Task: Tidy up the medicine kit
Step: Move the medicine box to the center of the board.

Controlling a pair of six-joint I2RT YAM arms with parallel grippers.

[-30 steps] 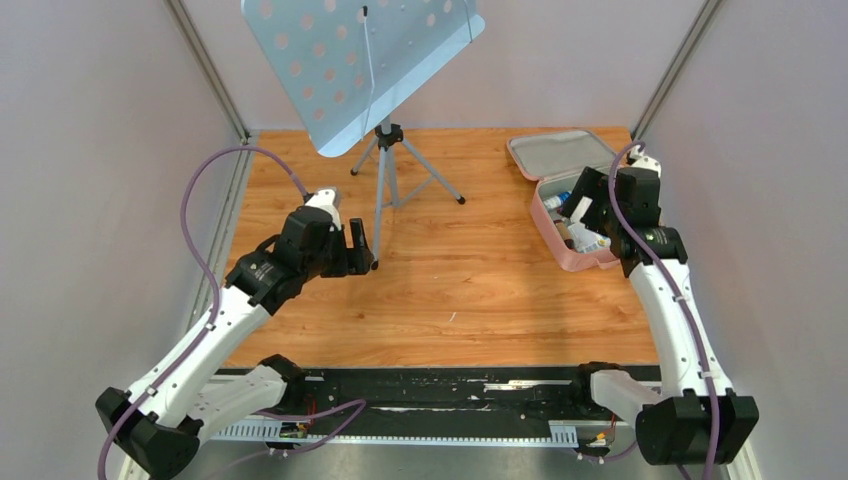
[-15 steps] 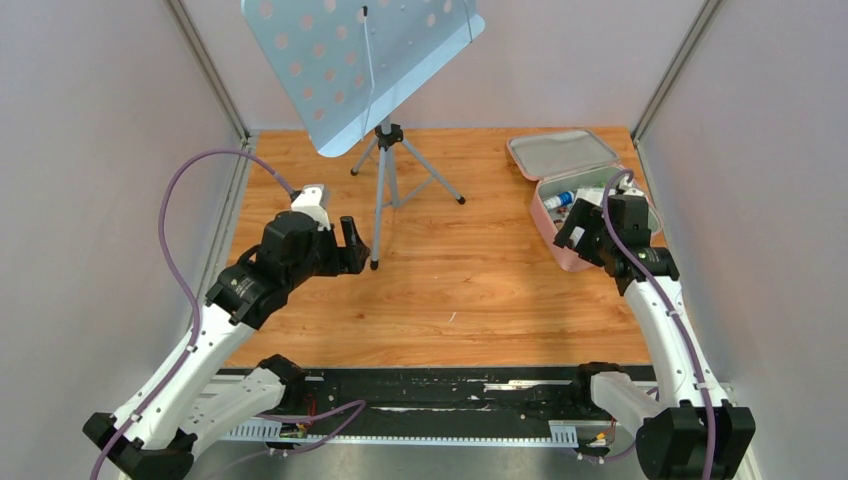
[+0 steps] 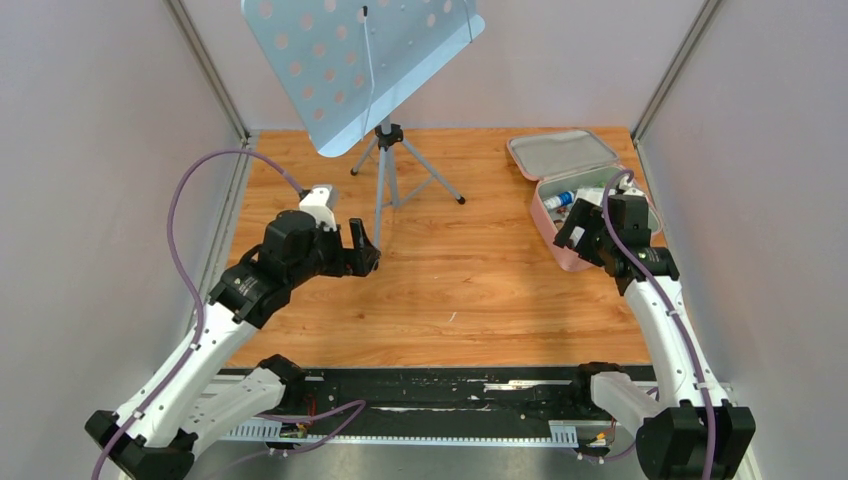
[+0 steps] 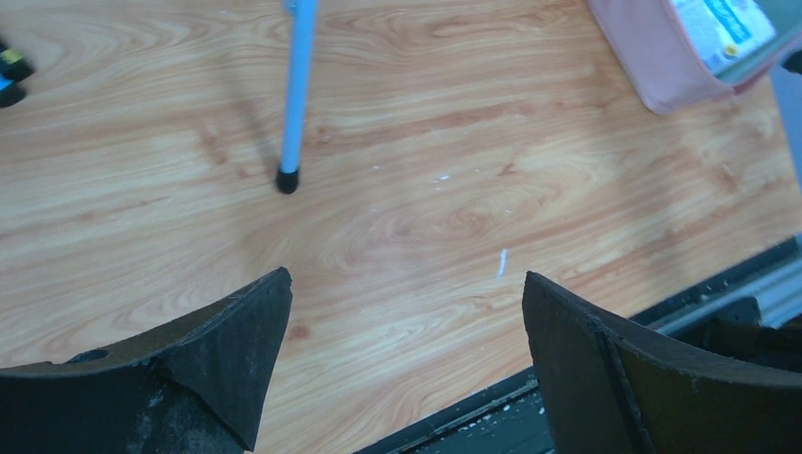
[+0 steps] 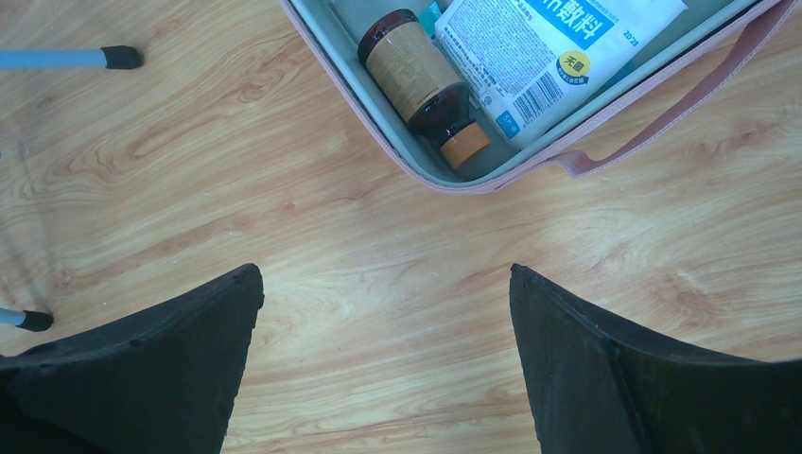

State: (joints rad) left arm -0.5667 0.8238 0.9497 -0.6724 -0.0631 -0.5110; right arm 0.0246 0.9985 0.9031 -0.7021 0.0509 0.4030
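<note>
At far right, medicine kit [image 3: 560,155], lid rearward

Stand leg [image 4: 295,95] ahead of left pincer [image 4: 407,279]; open tabletop [image 4: 426,189] toward medicine kit [image 4: 648,57].

Matt wood-grain table [image 3: 470,290], soft pink cloth medicine kit [image 3: 560,155], glossy brown bottle [image 5: 416,71], smooth printed paper packet [image 5: 549,47].
</note>
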